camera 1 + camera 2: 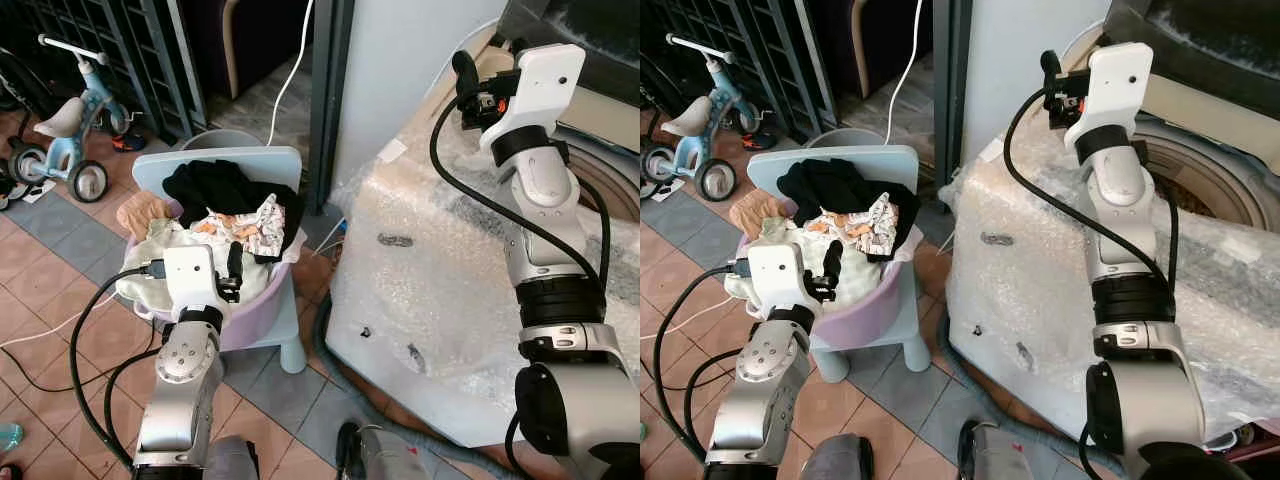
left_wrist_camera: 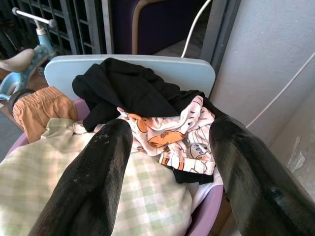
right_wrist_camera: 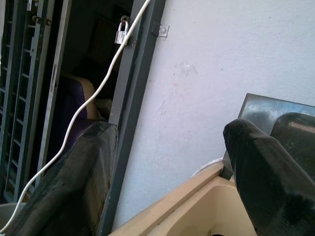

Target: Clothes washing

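Clothes [image 1: 225, 215] are lying heaped in a purple basin [image 1: 262, 312] on a blue chair [image 1: 290, 340]. Left gripper [image 2: 167, 172] is hovering just over them, fingers spread wide, holding nothing. Right gripper [image 3: 167, 182] is raised above the washer [image 1: 1210, 190], fingers parted, empty.

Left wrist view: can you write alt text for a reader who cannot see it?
The left gripper, jaws open, hangs over a lilac laundry basin heaped with clothes: a black garment on top, a cartoon-print cloth, a pale green checked cloth and an orange piece. The basin sits on a pale blue chair, with a child's tricycle behind.
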Available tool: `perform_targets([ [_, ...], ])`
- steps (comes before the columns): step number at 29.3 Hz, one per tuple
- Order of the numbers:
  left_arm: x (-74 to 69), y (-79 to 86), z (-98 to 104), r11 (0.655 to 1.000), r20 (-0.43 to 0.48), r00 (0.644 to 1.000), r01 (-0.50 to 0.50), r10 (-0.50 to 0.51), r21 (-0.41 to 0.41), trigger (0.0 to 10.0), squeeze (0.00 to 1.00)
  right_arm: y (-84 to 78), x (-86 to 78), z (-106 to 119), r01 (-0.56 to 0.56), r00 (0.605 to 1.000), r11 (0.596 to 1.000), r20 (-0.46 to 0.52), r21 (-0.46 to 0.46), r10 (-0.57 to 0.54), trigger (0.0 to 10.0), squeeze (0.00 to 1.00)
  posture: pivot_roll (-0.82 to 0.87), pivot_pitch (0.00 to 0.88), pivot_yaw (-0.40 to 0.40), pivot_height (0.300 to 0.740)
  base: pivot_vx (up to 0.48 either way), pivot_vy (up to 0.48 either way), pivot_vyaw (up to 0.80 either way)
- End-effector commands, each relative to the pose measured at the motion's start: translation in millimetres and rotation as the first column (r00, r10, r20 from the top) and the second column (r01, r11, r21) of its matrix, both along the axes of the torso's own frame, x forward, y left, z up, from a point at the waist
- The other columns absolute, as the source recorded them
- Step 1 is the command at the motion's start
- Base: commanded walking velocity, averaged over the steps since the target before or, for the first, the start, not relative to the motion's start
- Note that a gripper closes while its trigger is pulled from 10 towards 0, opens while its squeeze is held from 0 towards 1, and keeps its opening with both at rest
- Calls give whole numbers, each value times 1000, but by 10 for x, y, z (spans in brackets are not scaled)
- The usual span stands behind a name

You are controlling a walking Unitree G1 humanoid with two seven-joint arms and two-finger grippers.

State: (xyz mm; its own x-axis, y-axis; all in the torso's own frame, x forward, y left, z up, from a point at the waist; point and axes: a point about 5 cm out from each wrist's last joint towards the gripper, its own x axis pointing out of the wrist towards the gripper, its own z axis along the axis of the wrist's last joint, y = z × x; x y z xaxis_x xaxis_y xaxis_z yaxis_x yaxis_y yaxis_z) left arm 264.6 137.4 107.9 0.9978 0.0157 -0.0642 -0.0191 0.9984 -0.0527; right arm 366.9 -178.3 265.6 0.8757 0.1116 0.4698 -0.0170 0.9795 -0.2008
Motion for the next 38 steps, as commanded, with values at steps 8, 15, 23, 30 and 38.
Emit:
perform_targets([
  [8, -32, -7, -45, 1000, -26, 999, 19, -19, -7, 10000, 0, -48, -109, -207, 73, 997, 997, -30, -8, -73, 10000, 1000, 33, 128, -19, 740, 0, 0, 0],
  [15, -20, -34, -37, 1000, -27, 999, 28, -29, -11, 10000, 0, -2, -131, -220, 60, 998, 998, -33, -29, -61, 10000, 102, 33, 127, -20, 740, 0, 87, 0],
  [23, -14, -34, -45, 999, -30, 999, 34, -34, -6, 10000, 0, 82, -134, -368, -20, 991, 999, -130, -43, 14, 10000, 0, 30, 126, -17, 740, 0, 437, 0],
  [30, 5, -42, -41, 999, -28, 999, 37, -37, -3, 10000, 0, 97, -159, -448, -65, 983, 997, -176, -40, 57, 10000, 0, 28, 122, -17, 740, 0, 465, 0],
  [38, 26, -55, -17, 998, 1, 999, 50, -50, 33, 10000, 0, 87, -173, -563, -135, 962, 987, -249, -92, 109, 10000, 0, 19, 108, 11, 740, 0, 234, 0],
])
